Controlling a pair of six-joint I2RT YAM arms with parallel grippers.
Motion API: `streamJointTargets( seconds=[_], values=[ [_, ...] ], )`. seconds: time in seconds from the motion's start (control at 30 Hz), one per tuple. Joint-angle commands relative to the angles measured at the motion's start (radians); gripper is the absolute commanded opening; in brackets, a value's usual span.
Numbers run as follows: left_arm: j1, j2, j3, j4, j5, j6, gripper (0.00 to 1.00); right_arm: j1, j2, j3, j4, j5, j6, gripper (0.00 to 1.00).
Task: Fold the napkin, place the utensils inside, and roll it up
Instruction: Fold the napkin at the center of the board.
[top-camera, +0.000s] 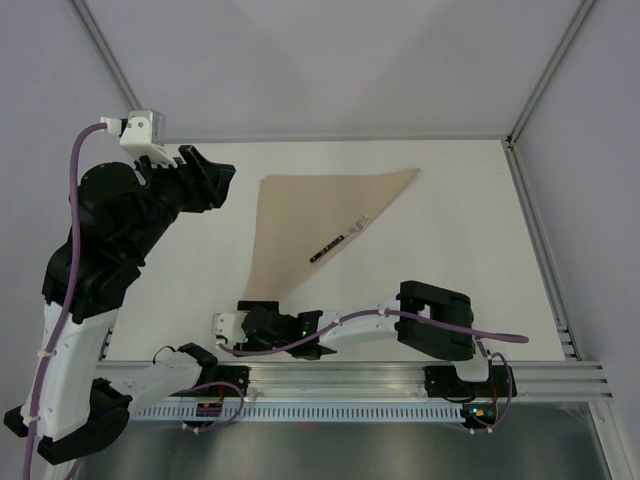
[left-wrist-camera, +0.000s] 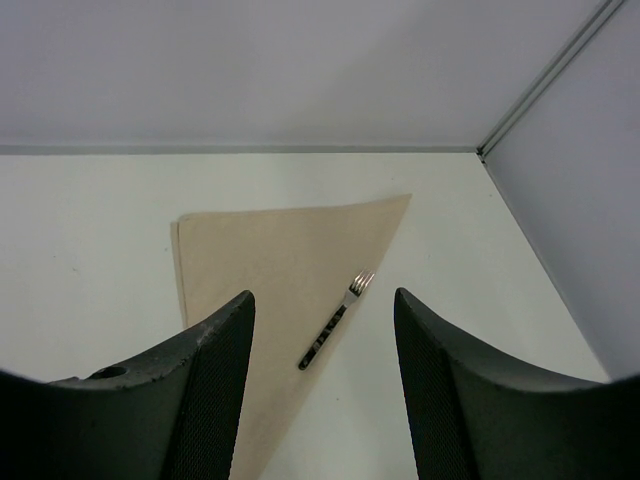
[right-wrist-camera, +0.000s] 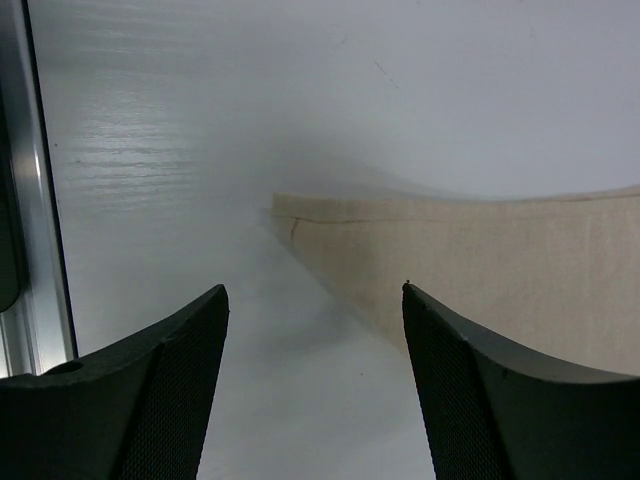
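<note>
Pretty bare setup: white desk (top-camera: 450, 220), grey enclosure walls (top-camera: 300, 60) round the far and side edges, aluminium rail (top-camera: 400, 375) along the near edge, purple cable (top-camera: 75, 190) looping up the left arm. Open sightline from both wrist cameras to the napkin (top-camera: 310, 215).

On to the left fingers (top-camera: 212, 180): partly open, holding nothing, up high past the napkin's far-left corner and well apart from it. Seen from that wrist, napkin (left-wrist-camera: 270, 260) spread out below and ahead of the left fingers (left-wrist-camera: 322, 305), with the fork (left-wrist-camera: 335, 322) showing in the gap.

Then the right fingers (top-camera: 245, 322): spread wide and empty, down low near the rail, just beside the napkin's near tip. From that wrist, tip just ahead of the right fingers (right-wrist-camera: 315, 295), sheet (right-wrist-camera: 500, 270) fanning off to the right of the view, rail (right-wrist-camera: 40, 250) off at the left. Apart from the sheet, by the look of it.

Napkin itself: tan, flat on the desk, folded into a triangle, two layers visible at the tip. Long edge running diagonally from the near tip by the right fingers out to the far-right corner. Fork (top-camera: 340, 240) laid right along that edge, same diagonal, tines toward the far right, dark handle back toward the right fingers.
</note>
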Motion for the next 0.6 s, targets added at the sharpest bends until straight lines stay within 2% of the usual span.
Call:
streamJointTargets(
  seconds=[0.0,0.4,0.53,0.57],
  values=[
    [0.001,-0.008,0.003,-0.008,-0.022,-0.007,0.62,0.020,0.054,0.044,0.102,0.029,-0.047,0.76],
    [0.001,-0.008,-0.031,-0.010,-0.048,0.003,0.62,0.028,0.141,0.071,0.191,0.095,-0.098,0.74],
    [0.000,-0.008,-0.039,-0.010,-0.044,0.002,0.62,0.028,0.151,0.059,0.211,0.111,-0.112,0.67],
    [0.000,-0.008,-0.040,-0.010,-0.042,0.002,0.62,0.028,0.149,0.054,0.217,0.111,-0.116,0.62]
  ],
)
